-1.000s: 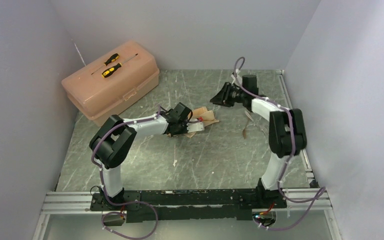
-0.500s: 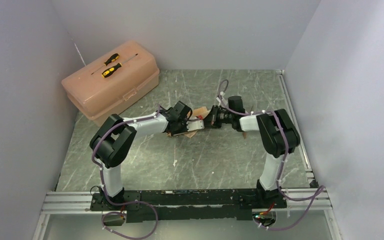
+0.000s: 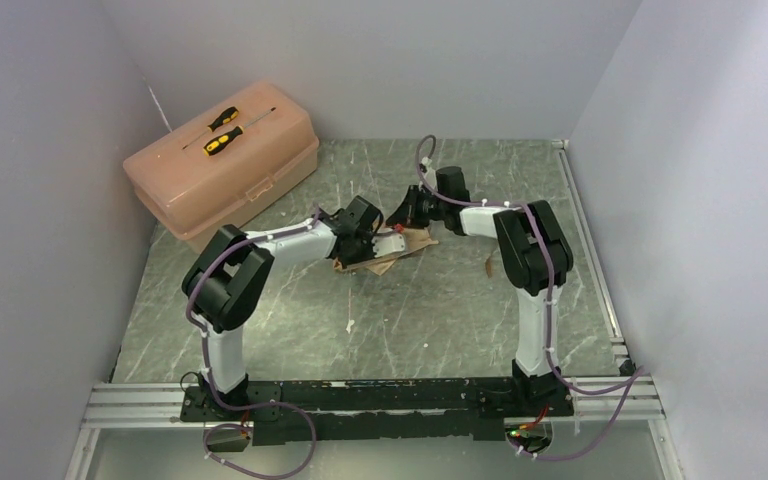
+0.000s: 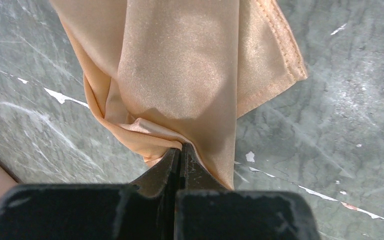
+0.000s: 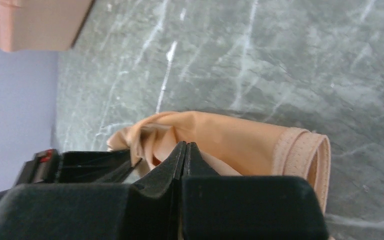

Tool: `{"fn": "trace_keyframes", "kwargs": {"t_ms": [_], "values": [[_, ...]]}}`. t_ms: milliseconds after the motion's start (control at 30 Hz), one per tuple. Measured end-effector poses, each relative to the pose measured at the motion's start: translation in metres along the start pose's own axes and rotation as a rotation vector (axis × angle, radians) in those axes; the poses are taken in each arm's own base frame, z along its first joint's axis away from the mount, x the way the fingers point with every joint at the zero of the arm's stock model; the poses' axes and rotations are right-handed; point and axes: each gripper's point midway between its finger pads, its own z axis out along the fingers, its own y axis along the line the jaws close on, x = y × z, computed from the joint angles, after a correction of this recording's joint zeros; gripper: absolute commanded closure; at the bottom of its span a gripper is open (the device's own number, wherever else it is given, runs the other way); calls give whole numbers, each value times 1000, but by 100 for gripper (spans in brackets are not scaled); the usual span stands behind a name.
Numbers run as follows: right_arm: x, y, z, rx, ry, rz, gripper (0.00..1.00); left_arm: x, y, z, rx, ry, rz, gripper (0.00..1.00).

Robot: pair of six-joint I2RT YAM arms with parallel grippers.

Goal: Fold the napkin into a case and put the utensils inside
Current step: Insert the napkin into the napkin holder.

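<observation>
The peach-tan napkin (image 3: 412, 242) lies bunched mid-table between both arms. My left gripper (image 3: 384, 243) is shut on a gathered fold of the napkin (image 4: 180, 65), its fingertips (image 4: 180, 148) pinching the cloth just above the table. From the far side my right gripper (image 3: 407, 214) meets the napkin (image 5: 230, 140); its jaws (image 5: 185, 146) are pressed together on a fold, and a hemmed edge curls to the right. One thin brown utensil (image 3: 489, 265) lies on the table left of the right arm's elbow. Other utensils are hidden behind that arm.
A pink plastic toolbox (image 3: 260, 170) stands at the back left with two yellow-and-black screwdrivers (image 3: 222, 131) on its lid. Grey walls close in on the left, back and right. The marbled table (image 3: 430, 320) runs to the arm rail at the near edge.
My right arm swung left from the back right to the napkin and shut its jaws there, ending lower. My left gripper kept its hold and barely moved.
</observation>
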Motion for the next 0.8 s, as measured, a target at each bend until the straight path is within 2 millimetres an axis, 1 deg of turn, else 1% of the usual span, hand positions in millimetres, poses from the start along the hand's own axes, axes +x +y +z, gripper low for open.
{"fn": "trace_keyframes", "kwargs": {"t_ms": [100,167,233,267,300,333,367,433,500,533,567,600,633,733,767,800], "values": [[7,-11,2,41,16,-4,100,1,5,1,5,0,-28,97],[13,-17,-1,62,16,-3,97,2,10,2,12,-3,-62,97],[25,-18,-12,81,14,3,89,4,16,3,13,-7,-92,97],[31,-16,-21,87,8,2,82,6,18,4,12,-9,-104,97],[33,-13,-29,90,-3,-4,66,7,21,4,8,-10,-113,97],[35,-6,-41,87,-21,-20,57,8,22,4,7,-10,-117,97],[35,4,-52,74,-47,-54,54,9,22,4,6,-10,-124,97],[30,27,-75,39,-116,-153,54,9,22,5,5,-9,-133,97],[27,49,-89,11,-176,-264,54,9,22,5,5,-10,-140,97],[28,54,-93,29,-207,-316,54,9,21,5,11,-12,-142,97],[32,55,-97,37,-223,-344,53,9,21,5,13,-15,-150,97],[40,53,-101,46,-230,-367,52,8,22,5,12,-17,-157,97],[58,58,-99,39,-211,-396,51,8,22,5,11,-16,-163,97],[112,63,-96,23,-136,-471,49,9,22,5,9,-16,-173,98],[127,64,-95,18,-108,-495,48,8,22,5,10,-16,-174,97],[136,63,-94,19,-94,-515,48,9,22,5,10,-15,-175,97]]}}
